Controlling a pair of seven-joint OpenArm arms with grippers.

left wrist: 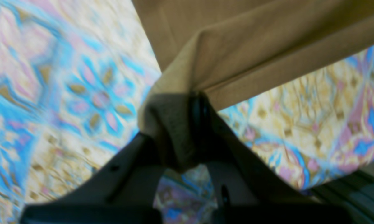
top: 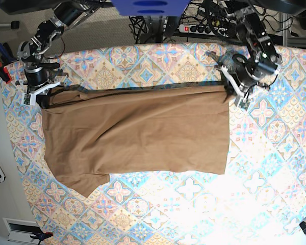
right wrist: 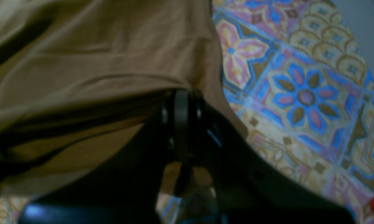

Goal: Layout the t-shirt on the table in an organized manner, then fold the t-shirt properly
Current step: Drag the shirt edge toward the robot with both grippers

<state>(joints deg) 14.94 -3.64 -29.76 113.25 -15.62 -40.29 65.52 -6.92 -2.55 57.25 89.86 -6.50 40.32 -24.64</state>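
The base view is evenly lit from overhead and fairly sharp, though a strong white glare washes out the pattern of the table [top: 275, 168] toward five and six o'clock. The t-shirt [top: 137, 132] casts a thin dark shadow along its twelve o'clock edge. Both wrist views are soft — the left wrist view is heavily smeared toward nine o'clock, where the tile pattern runs into streaks. In the right wrist view the light is dimmer, the fabric's folds fall into deep shadow at eight o'clock, and the black right gripper [right wrist: 180, 102] sits too close to the lens — dark and out of focus.
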